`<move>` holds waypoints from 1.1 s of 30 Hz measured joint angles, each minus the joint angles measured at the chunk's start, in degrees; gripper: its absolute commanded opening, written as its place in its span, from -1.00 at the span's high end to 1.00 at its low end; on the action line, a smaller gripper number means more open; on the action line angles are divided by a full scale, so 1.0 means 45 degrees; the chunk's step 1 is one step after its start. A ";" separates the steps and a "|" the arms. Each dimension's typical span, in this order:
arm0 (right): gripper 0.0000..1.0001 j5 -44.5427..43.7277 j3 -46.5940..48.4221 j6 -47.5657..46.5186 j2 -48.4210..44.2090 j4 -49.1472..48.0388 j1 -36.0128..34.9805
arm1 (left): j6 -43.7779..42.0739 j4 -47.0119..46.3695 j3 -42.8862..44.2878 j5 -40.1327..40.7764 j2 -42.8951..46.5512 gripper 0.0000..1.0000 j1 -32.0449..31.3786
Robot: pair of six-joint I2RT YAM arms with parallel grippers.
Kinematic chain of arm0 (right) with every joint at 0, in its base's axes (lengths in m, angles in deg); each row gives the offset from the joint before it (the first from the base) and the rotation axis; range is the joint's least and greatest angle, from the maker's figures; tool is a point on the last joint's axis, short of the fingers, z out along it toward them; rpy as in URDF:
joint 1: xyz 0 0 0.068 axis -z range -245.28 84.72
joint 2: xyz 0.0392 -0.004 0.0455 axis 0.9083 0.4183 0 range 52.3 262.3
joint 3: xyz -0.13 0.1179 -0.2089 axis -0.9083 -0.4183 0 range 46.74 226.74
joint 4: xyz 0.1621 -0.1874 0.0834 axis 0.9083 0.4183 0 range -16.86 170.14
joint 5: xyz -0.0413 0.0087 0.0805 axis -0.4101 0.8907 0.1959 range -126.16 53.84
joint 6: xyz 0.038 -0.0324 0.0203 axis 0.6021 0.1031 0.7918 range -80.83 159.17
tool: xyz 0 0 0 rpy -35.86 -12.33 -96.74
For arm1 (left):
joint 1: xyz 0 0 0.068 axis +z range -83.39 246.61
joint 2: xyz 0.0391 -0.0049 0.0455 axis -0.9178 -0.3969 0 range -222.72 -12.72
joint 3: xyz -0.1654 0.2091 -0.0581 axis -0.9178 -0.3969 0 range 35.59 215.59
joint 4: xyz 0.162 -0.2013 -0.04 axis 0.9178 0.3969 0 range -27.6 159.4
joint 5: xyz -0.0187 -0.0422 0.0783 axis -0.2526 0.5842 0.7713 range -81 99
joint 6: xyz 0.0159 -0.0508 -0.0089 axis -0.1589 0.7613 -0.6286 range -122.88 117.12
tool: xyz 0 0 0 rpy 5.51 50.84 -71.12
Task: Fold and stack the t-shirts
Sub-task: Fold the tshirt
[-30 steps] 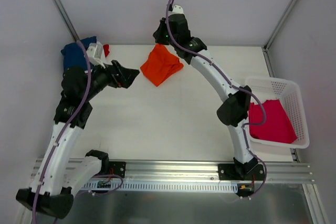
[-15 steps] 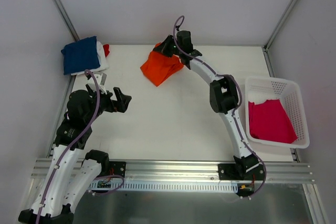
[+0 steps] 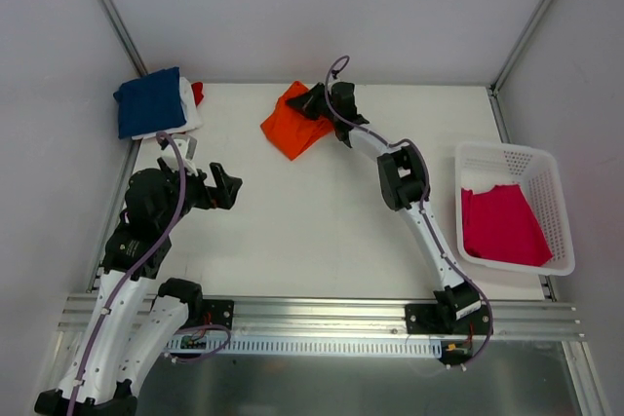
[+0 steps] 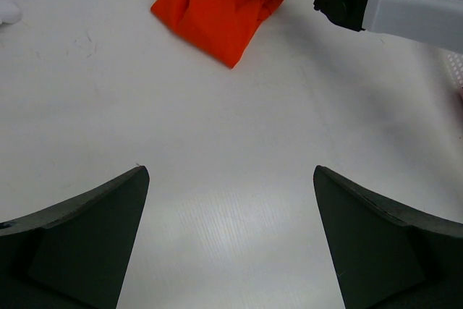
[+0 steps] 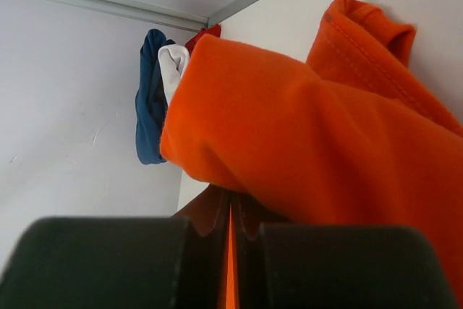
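The right gripper point(image 3: 314, 104) clamps a fold of the orange t-shirt point(image 3: 288, 126) heaped over it, while the left gripper point(image 3: 226, 187) gapes wide with that shirt well ahead of it.

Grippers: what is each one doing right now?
Left gripper: open, holding nothing.
Right gripper: shut on the orange shirt.

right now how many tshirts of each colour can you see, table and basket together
orange t-shirt: 1
navy t-shirt: 1
white t-shirt: 1
red t-shirt: 1
magenta-pink t-shirt, in the basket: 1
total: 5
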 measured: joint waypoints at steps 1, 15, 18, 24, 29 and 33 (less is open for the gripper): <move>0.99 -0.0063 -0.0112 0.0015 0.0034 -0.0185 0.0000 | 0.0000 0.0019 -0.0024 0.0005 0.0000 -0.98 0.0000; 0.99 -0.0661 -0.2089 -0.0607 -0.0714 -0.1520 0.0039 | -0.0233 0.0160 -0.0185 0.0335 -0.0175 -0.98 -0.0636; 0.99 -0.1224 -0.2929 -0.0986 -0.1365 -0.1515 0.0121 | -0.0277 0.0277 -0.0185 0.0384 -0.0233 -0.98 -0.0874; 0.99 -0.2419 -0.2977 -0.0879 -0.1540 -0.1574 0.0874 | -0.0291 0.0311 -0.0185 0.0418 -0.0296 -0.98 -0.0957; 0.99 -0.3395 -0.2968 -0.0675 -0.1540 -0.1719 0.1919 | -0.0306 0.0325 -0.0185 0.0447 -0.0452 -0.98 -0.1127; 0.99 -0.4187 -0.2973 -0.0636 -0.1540 -0.1773 0.2555 | -0.0321 0.0359 -0.0185 0.0627 -0.0515 -0.98 -0.1462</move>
